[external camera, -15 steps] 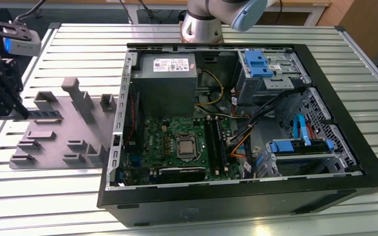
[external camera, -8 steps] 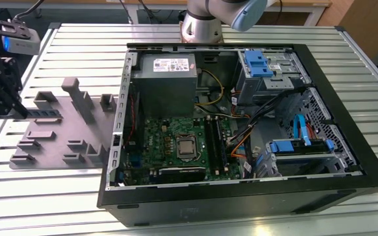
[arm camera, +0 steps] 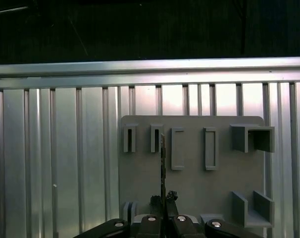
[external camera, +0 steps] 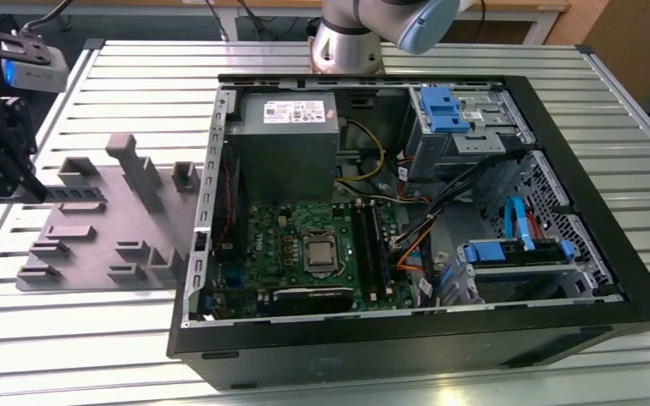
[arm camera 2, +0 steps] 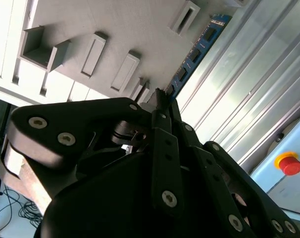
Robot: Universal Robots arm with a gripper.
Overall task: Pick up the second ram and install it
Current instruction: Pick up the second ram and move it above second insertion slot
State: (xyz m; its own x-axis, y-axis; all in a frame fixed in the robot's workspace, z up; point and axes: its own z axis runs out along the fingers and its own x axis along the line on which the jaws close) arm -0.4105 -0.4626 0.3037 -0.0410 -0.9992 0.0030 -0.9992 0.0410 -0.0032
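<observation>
gray plastic tray [arm camera: 192,191] lies on the slatted table [external camera: 77,347], at the exterior view's left of the open case [external camera: 415,348]. gripper [arm camera: 163,199] is clenched on the ram [arm camera: 163,153], which projects edge-on from the fingertips over the tray.

Matt, seemingly plastic tray [external camera: 99,216] lies on glossy ribbed metal table [external camera: 133,85].

Part of ram [arm camera 2: 195,53] behind end effector [arm camera 2: 159,96]
</observation>
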